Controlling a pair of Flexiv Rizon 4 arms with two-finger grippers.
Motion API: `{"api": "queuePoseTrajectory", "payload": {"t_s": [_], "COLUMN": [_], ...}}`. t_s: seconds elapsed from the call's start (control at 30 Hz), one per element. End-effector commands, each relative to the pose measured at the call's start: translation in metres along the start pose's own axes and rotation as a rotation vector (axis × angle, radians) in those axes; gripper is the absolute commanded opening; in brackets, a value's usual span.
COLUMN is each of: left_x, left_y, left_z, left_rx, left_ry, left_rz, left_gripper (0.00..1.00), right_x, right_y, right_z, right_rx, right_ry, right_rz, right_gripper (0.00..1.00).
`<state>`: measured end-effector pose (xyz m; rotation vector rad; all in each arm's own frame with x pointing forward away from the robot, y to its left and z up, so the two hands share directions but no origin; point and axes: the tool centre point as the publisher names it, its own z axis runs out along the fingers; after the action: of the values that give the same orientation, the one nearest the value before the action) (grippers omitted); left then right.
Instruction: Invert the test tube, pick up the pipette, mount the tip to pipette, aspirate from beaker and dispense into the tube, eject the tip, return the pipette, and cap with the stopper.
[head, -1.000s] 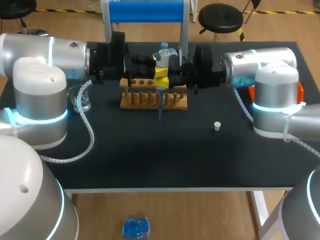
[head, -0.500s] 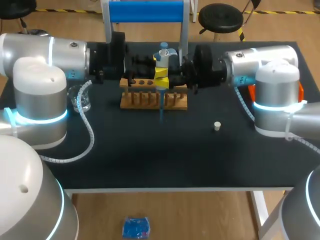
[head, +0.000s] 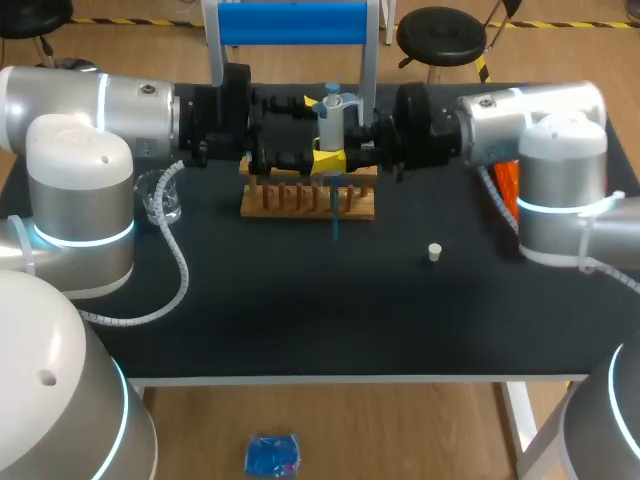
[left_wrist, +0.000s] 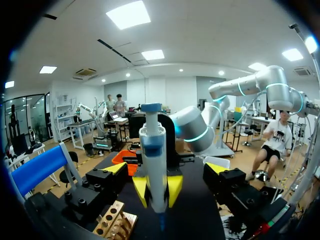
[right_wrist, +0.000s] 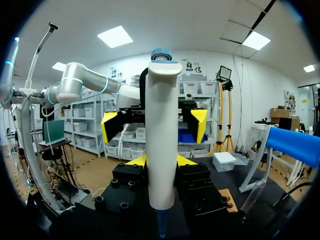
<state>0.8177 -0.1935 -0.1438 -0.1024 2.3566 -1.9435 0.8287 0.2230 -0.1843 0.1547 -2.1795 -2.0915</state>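
The right tool (right_wrist: 159, 161) is clamped on the pipette (head: 331, 125), a yellow tip pressed to each side of the white body. The pipette stands upright, blue plunger on top. Its blue tip (head: 335, 218) is mounted and points down at the worktop (head: 300, 310). In the head view the tip crosses in front of the wooden rack (head: 300, 205), and its end shows just past the rack's near edge. I cannot tell how high it hangs. The right arm comes in from the right, level with the rack's back. The left tool (left_wrist: 166, 169) faces it from the other side with its fingers (left_wrist: 116, 168) spread wide apart, gripping nothing. The pipette is just ahead of them, and they do not touch it. The rack sits at the middle of the worktop towards the back, under the two tools, a row of round holes along its top. A clear beaker (head: 160, 197) stands on the worktop to the rack's left, beside the left arm. The small white stopper (head: 434, 252) lies alone on the worktop right of the rack and nearer the front, well apart from both tools. An orange box (head: 505, 180) shows partly behind the right arm.
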Motion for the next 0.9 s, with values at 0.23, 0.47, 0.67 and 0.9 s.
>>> {"api": "queuePoseTrajectory", "payload": {"t_s": [0.23, 0.47, 0.67, 0.9], "left_x": [0.0, 0.0, 0.0, 0.0], "left_y": [-0.001, -0.001, -0.001, -0.001], "left_z": [-0.001, -0.001, -0.001, -0.001], "left_rx": [-0.002, -0.002, -0.002, -0.002], "left_ry": [0.002, 0.002, 0.002, 0.002], "left_rz": [-0.001, -0.001, -0.001, -0.001], "left_gripper": [1.0, 1.0, 1.0, 1.0], "right_x": [-0.02, -0.032, -0.035, -0.027], "right_y": [0.02, 0.029, 0.038, 0.042], "right_z": [-0.096, -0.161, -0.216, -0.27], "right_rx": [0.025, 0.055, 0.049, 0.047], "right_ry": [-0.033, -0.062, -0.099, -0.137], "right_rz": [0.0, -0.03, -0.044, -0.037], "right_gripper": [0.0, 0.0, 0.0, 0.0]}}
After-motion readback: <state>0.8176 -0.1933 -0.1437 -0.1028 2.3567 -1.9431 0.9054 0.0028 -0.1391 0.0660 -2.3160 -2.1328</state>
